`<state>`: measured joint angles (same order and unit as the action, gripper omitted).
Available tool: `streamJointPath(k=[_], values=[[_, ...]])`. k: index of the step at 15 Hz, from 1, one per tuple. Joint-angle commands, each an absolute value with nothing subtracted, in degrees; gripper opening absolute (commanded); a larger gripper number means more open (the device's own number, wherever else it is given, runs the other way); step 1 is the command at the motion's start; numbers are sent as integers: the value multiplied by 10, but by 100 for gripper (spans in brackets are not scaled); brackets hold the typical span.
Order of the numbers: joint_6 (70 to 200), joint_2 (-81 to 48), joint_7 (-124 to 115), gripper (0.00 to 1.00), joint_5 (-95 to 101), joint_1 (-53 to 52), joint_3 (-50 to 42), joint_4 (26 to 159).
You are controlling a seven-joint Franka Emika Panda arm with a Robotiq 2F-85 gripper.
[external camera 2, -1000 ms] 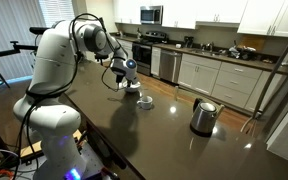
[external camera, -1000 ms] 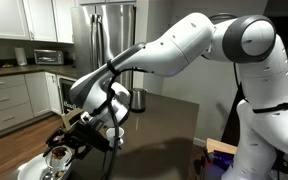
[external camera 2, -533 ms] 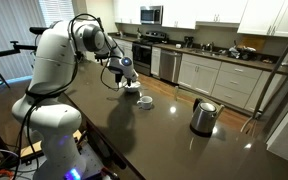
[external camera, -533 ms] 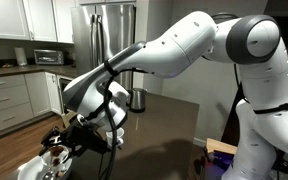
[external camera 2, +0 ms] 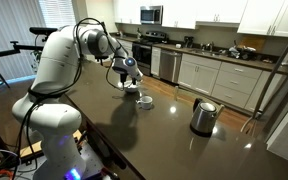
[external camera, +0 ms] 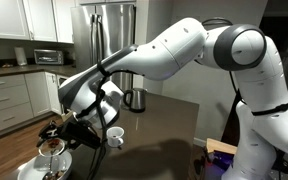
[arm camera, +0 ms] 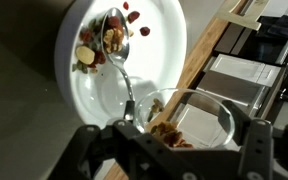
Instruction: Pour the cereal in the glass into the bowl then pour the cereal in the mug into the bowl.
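At left, the bowl (arm camera: 164, 60) with a spoon (arm camera: 130, 88) in it carrying some cereal (arm camera: 109, 40). My fingers (arm camera: 256, 150) grasp the glass (arm camera: 209, 110) at the bowl's rim, more cereal inside. The mug (external camera: 114, 137) stands on the table (external camera: 169, 125), just right of my gripper (external camera: 62, 135).

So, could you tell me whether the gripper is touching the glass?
Touching. The wrist view shows the glass clamped between both fingers of the gripper, raised above the bowl.
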<state>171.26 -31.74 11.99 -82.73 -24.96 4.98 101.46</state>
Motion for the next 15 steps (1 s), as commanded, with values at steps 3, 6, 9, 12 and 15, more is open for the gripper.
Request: streamJointPath(k=[3,6,9,12,15], values=[[1743,-361,178,60,-851,-255,62,952],[1771,-356,211,60,-861,-260,71,947],[1805,-348,251,60,-877,-260,88,940],[1838,-347,295,60,-898,-259,102,925],[1860,-346,327,60,-912,-260,111,913]])
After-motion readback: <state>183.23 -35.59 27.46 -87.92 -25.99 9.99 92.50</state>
